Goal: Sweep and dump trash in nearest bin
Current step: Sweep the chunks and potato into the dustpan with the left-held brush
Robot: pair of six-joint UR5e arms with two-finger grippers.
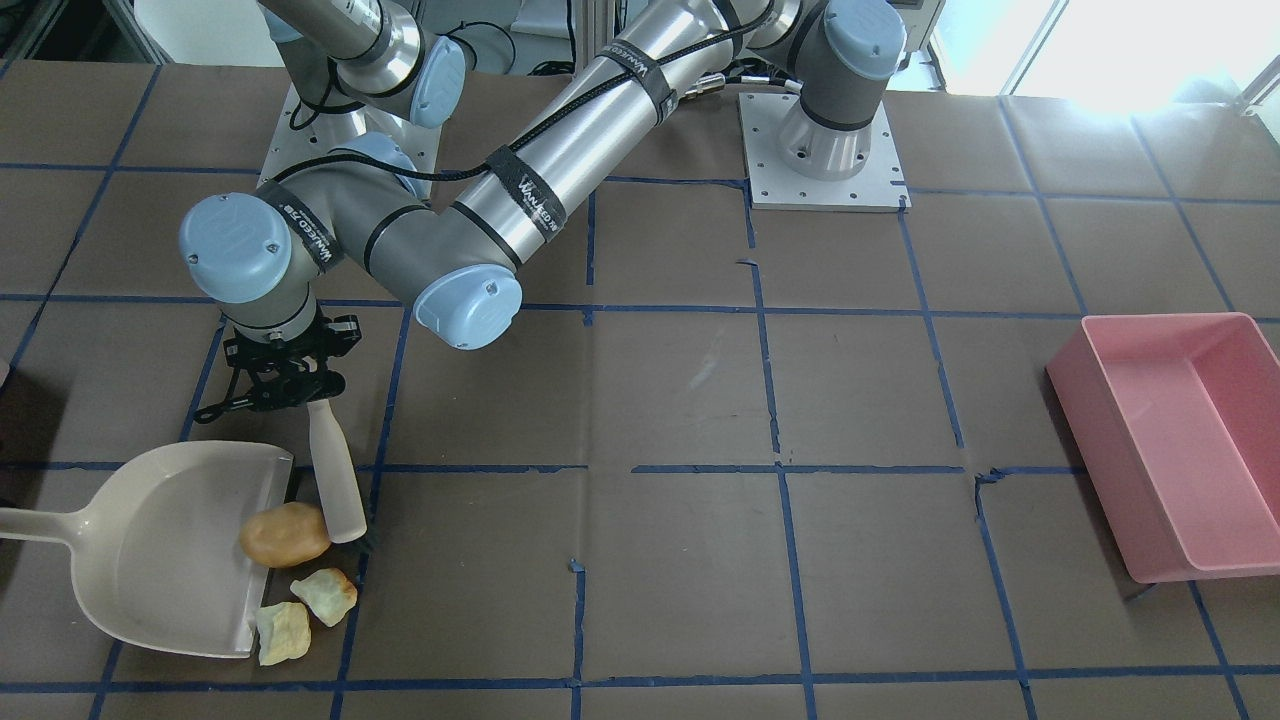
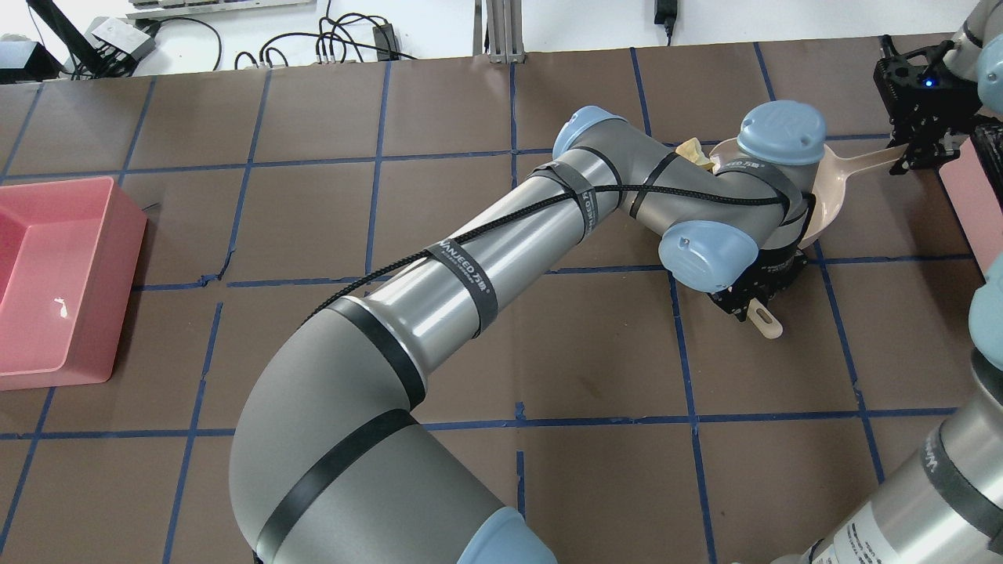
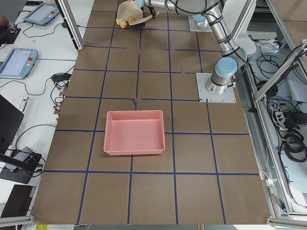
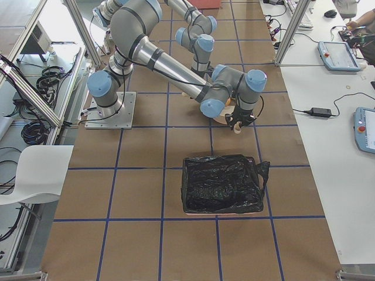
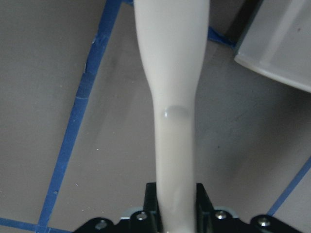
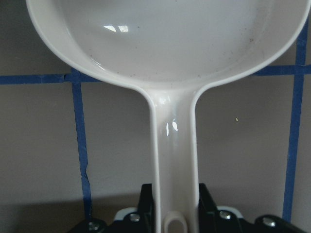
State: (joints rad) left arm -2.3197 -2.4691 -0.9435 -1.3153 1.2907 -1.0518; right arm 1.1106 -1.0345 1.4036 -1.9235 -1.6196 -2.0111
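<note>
Left gripper [image 1: 312,395] is clamped on the upper end of a white brush [image 1: 335,480], jaws pinching the handle from both sides, as its wrist camera shows close up. The brush slants down to the table, its head touching the potato-shaped lump [image 1: 285,535], which sits right on the front lip of the cream dustpan [image 1: 150,570]. One pale yellow-green chunk [image 1: 325,596] lies on the table just off the lip, and a second chunk [image 1: 281,633] lies at the lip's corner. The left arm stretches long and low from its base clear across to the robot's right side, wrist turned down over the brush. Right gripper [image 6: 174,208] is closed around the end of the dustpan's handle. A pink sliver of the bin [image 2: 965,192] shows at the overhead view's right edge, beside that gripper. The big pink tray [image 1: 1190,430] sits well apart at the table's other end. From overhead the left wrist hides nearly all the trash, while the front view shows all three bits. The right-side view best shows a black bag [image 4: 222,184] lining the bin near the brush.
</note>
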